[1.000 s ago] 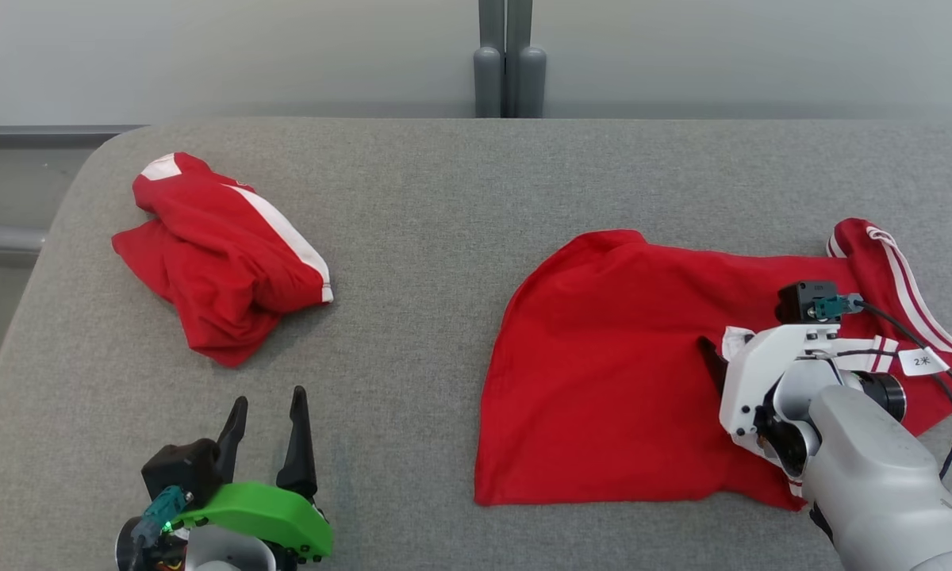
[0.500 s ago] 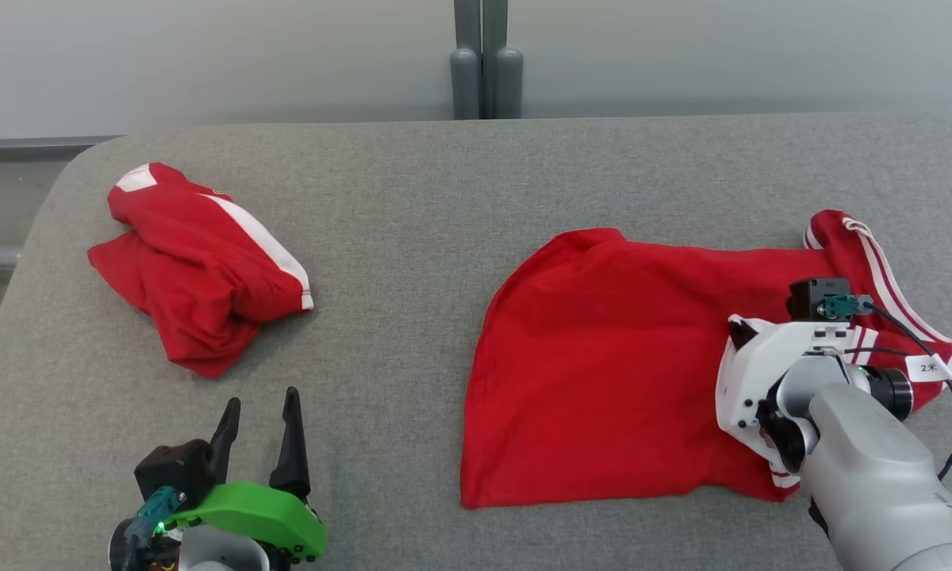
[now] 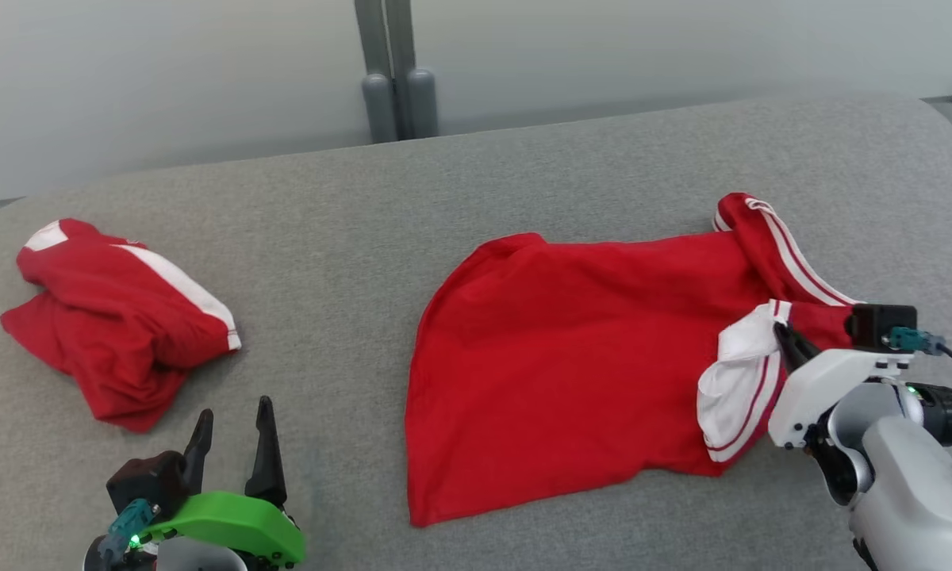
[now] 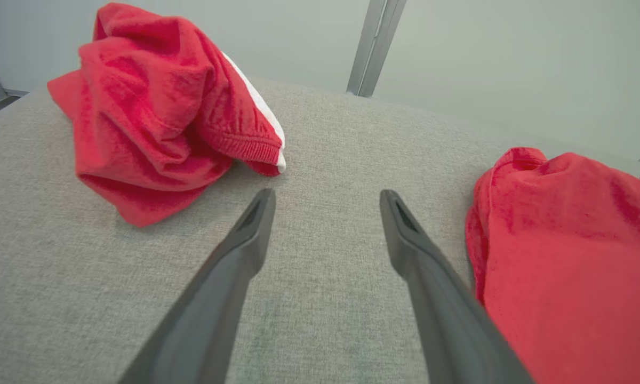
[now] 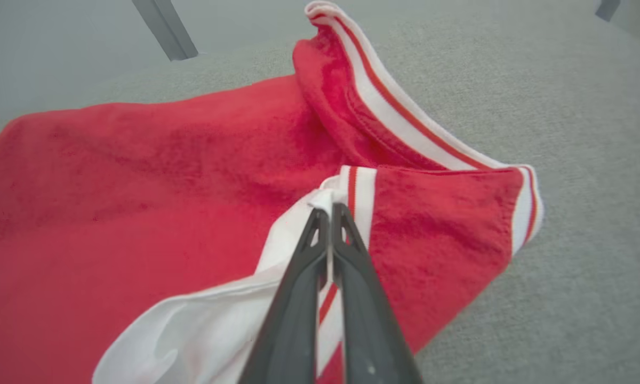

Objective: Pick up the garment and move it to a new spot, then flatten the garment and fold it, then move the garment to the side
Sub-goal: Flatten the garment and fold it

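Observation:
A red garment (image 3: pixel 571 349) with white-and-red striped trim lies spread on the right half of the grey table (image 3: pixel 523 182). My right gripper (image 3: pixel 784 337) is shut on its white striped edge at the garment's right side, and that edge is bunched up around the fingers. The right wrist view shows the two fingertips (image 5: pixel 328 210) pressed together on the white fold of the garment (image 5: pixel 138 176). At the lower left my left gripper (image 3: pixel 234 420) stands open over bare table, holding nothing. In the left wrist view its fingers (image 4: pixel 325 200) spread wide, with the garment (image 4: pixel 565 256) to their right.
A second red garment (image 3: pixel 111 317) with a white stripe lies crumpled at the table's left end, also visible as a heap (image 4: pixel 154 117) in the left wrist view. A grey post (image 3: pixel 389 79) stands behind the table. The table's rounded right corner (image 3: pixel 944 119) is at the far back, well away from the right arm.
My right gripper has shut on the garment's white striped edge and drawn it up into a fold. The head camera has swung, so the whole picture has shifted left. The left gripper stays open.

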